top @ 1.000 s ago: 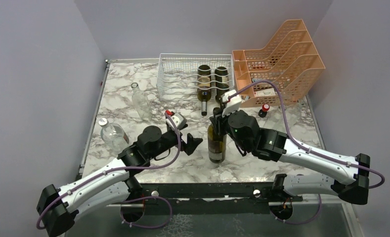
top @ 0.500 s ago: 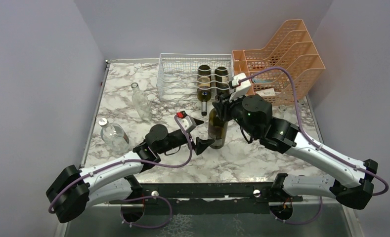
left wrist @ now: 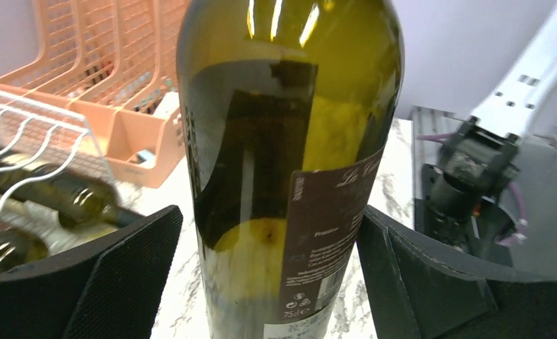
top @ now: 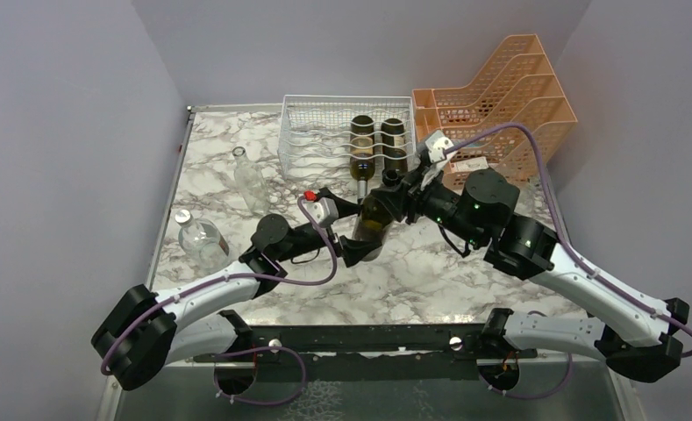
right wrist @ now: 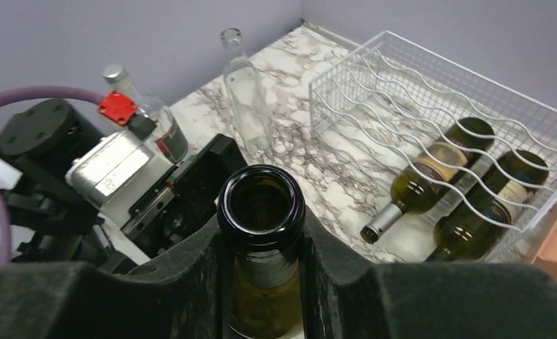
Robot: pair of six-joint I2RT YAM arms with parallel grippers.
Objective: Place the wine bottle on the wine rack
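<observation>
Green wine bottle (top: 373, 224), on its way to rack (top: 311, 132); not yet placed.
Tilted just in front of rack, neck toward it, seemingly clear of the table (top: 465, 289). Right gripper (top: 395, 187) clamped on neck; left gripper (top: 356, 247) spread wide around lower body, contact unclear. Two bottles (top: 362, 145) already lie in rack's right side. Remaining: carry over, lay into a cradle, let go.
</observation>
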